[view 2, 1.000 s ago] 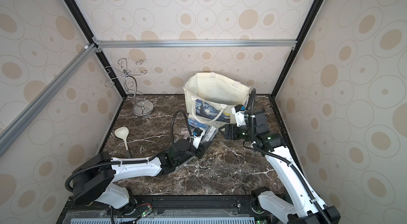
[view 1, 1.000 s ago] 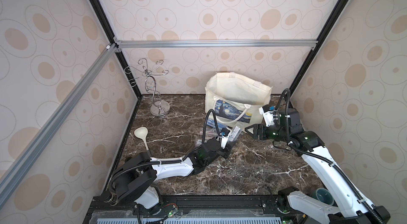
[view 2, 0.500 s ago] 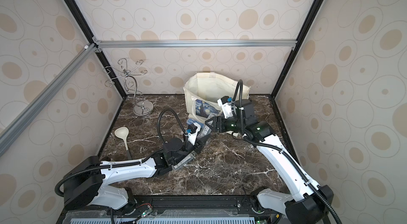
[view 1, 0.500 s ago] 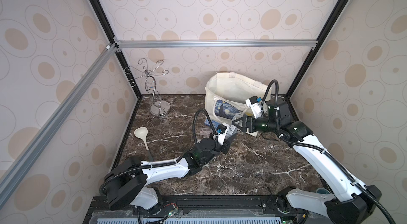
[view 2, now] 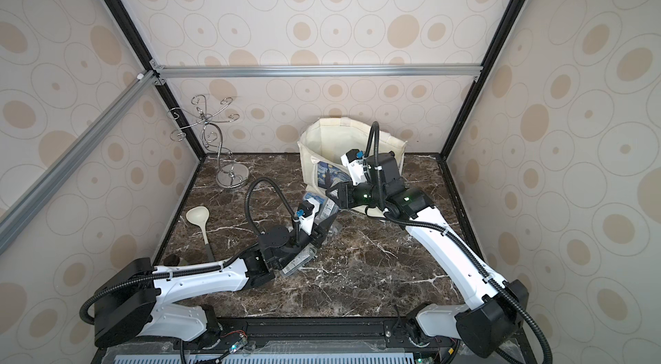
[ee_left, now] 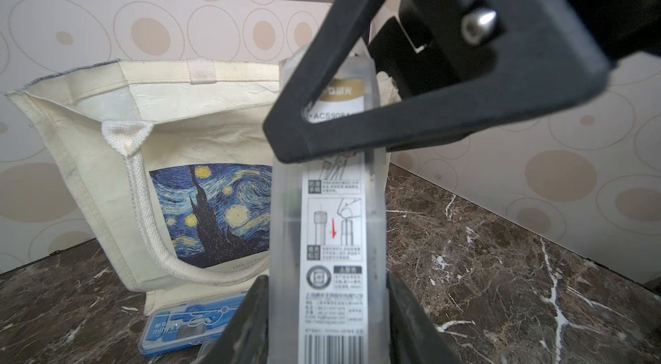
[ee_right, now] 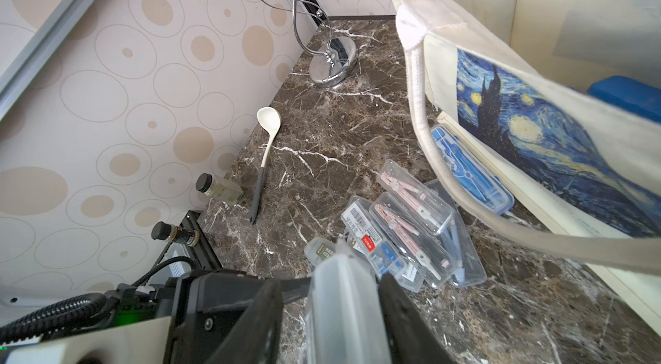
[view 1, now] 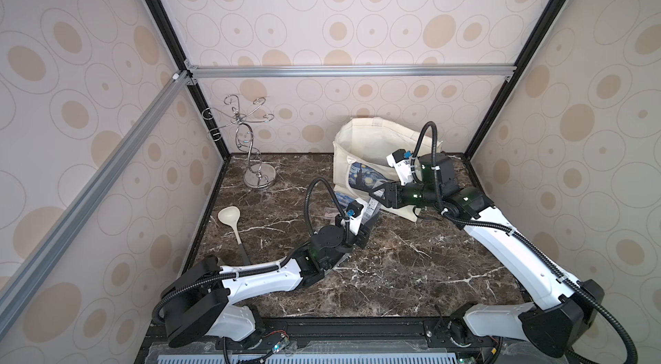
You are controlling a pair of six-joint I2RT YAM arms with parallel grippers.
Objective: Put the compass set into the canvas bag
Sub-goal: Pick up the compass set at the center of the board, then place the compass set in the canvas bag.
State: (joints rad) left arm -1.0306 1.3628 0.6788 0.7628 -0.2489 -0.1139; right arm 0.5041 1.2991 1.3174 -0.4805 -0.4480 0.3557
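A translucent compass set case (ee_left: pixel 332 222) with a barcode label stands upright, and my left gripper (ee_left: pixel 327 276) is shut on its lower end. In both top views that gripper (view 1: pixel 365 233) (view 2: pixel 320 233) sits just in front of the canvas bag (view 1: pixel 372 144) (view 2: pixel 332 140). My right gripper (ee_right: pixel 327 280) (view 1: pixel 375 194) straddles the upper end of the case (ee_right: pixel 339 308). One finger lies against it and a gap shows at the other. The bag (ee_left: pixel 107 151) stands open-mouthed at the back, its Starry Night print facing forward.
Several more clear compass cases (ee_right: pixel 411 222) lie heaped on the marble, and a blue one (ee_right: pixel 468 169) lies under the bag's rope handle. A cream ladle (view 1: pixel 230 217) and a wire stand (view 1: pixel 255 151) occupy the left. Two small bottles (ee_right: pixel 218 189) stand by the left wall.
My right arm has swung left from beside the bag to the held case, and its jaws have narrowed around the case's upper end. The left arm rose a little, still holding the case.
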